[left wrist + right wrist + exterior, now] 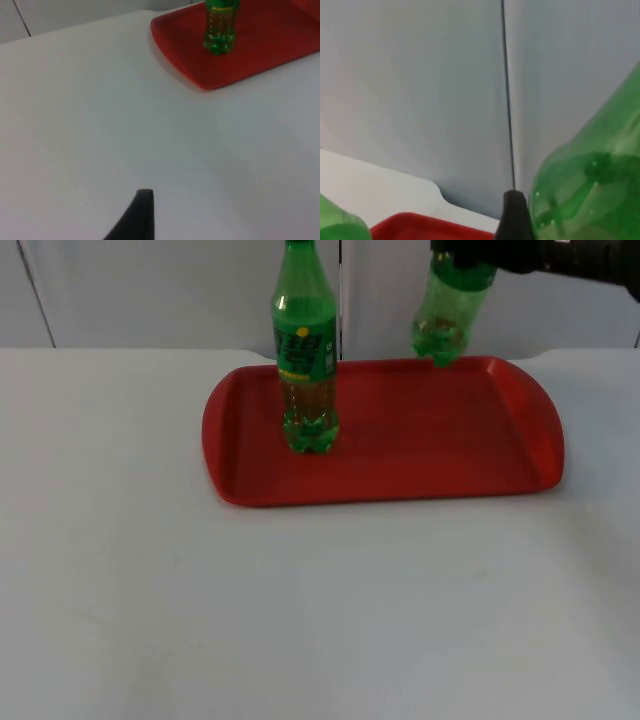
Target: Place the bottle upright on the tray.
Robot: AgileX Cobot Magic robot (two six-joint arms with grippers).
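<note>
A red tray [520, 430] lies on the white table. One green bottle with a yellow-green label [305, 360] stands upright on the tray's left half. A second green bottle [448, 315] hangs slightly tilted over the tray's back edge, base down and off the surface. My right gripper [462, 258] is shut on its upper part. In the right wrist view this held bottle [592, 185] sits close beside a black fingertip [514, 215], with the tray's rim [430, 227] below. My left gripper [140, 220] waits over bare table, well to the left of the tray [200, 75] and the standing bottle [220, 25].
The grey partition wall [150, 290] rises right behind the tray. The tray's right half [450, 440] is bare red surface. White table [320, 620] stretches in front of the tray and to both sides.
</note>
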